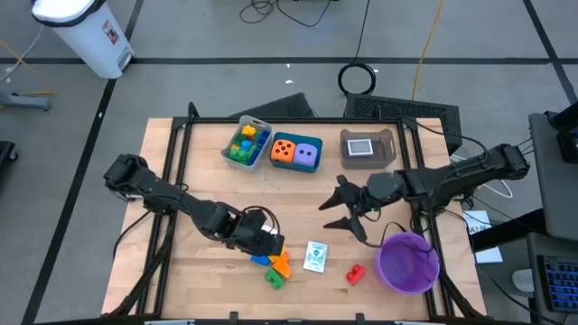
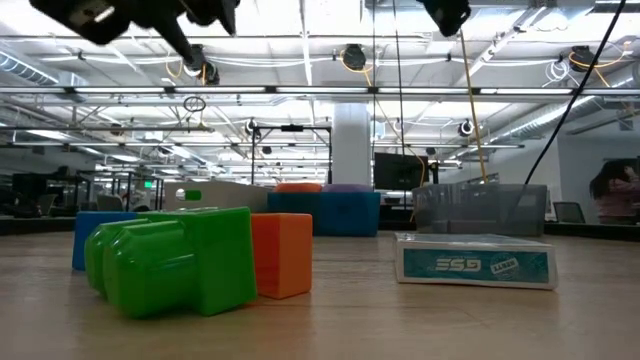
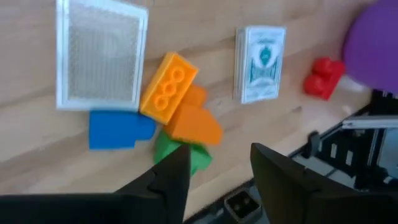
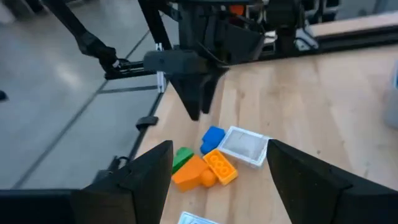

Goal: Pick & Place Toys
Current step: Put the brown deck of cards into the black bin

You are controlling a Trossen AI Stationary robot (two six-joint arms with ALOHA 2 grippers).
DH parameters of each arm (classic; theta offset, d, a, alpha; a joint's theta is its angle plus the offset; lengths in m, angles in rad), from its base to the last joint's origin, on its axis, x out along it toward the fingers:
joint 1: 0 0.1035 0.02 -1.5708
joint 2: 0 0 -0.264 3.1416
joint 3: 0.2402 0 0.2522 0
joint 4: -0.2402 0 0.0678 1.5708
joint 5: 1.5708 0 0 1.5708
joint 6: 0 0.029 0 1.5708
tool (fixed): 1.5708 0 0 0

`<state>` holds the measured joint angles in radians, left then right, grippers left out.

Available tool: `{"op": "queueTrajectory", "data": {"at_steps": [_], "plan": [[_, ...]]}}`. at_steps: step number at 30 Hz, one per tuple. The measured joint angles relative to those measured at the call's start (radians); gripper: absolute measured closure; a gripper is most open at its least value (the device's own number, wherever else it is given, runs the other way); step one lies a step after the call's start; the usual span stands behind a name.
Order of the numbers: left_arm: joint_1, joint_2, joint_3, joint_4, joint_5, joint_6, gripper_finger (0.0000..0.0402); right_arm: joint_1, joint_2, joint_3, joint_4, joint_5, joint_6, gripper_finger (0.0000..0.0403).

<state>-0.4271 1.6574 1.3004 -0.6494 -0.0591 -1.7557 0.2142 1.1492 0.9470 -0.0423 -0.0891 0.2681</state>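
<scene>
loose toys clustered at 6 o'clock on the table (image 1: pixel 181 144): yellow-orange brick (image 3: pixel 168 87), orange brick (image 3: pixel 194 124), green brick (image 2: pixel 175 260), blue brick (image 3: pixel 118 129), all touching, against a flat white card (image 3: pixel 99 56). card deck (image 1: pixel 315 256) just at 3 o'clock of the pile, red brick (image 1: pixel 356 273) further on, beside purple bowl (image 1: pixel 408 262). left gripper (image 3: pixel 217 171) above the pile, fingers parted, holding nothing. right gripper (image 1: pixel 348 209) near centre, well apart, fingers wide, empty. dice in teal tray (image 1: pixel 296 153) at 12 o'clock
</scene>
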Motion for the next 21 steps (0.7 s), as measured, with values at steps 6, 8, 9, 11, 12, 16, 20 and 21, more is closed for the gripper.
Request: {"op": "queueTrajectory", "data": {"at_steps": [6, 8, 9, 11, 12, 16, 20, 21], "plan": [[-0.016, 0.024, 0.122, -0.108, -0.014, 0.118, 0.028, 0.059, -0.012, 0.0, -0.04, 0.093, -0.03, 0.0152], [-0.016, 0.024, 0.139, -0.091, -0.065, 0.188, 0.0292, 0.063, -0.011, 0.0, -0.066, 0.093, -0.028, 0.0152], [-0.016, 0.024, 0.141, -0.077, -0.089, 0.226, 0.0296, 0.063, -0.01, 0.0, -0.073, 0.093, -0.023, 0.0152], [-0.016, 0.025, 0.142, -0.045, -0.124, 0.306, 0.0304, 0.063, -0.011, 0.0, -0.087, 0.093, -0.02, 0.0151], [-0.016, 0.025, 0.143, -0.03, -0.128, 0.344, 0.0307, 0.063, -0.011, 0.0, -0.094, 0.093, -0.02, 0.0152], [-0.009, 0.025, 0.143, -0.02, -0.124, 0.422, 0.0309, 0.063, -0.011, 0.0, -0.112, 0.093, -0.019, 0.0152], [0.003, 0.025, 0.143, -0.033, -0.123, 0.425, 0.0309, 0.063, -0.011, 0.0, -0.113, 0.093, -0.019, 0.0152], [0.007, 0.025, 0.143, -0.042, -0.117, 0.415, 0.0309, 0.063, -0.011, 0.0, -0.113, 0.093, -0.019, 0.0152]]}}
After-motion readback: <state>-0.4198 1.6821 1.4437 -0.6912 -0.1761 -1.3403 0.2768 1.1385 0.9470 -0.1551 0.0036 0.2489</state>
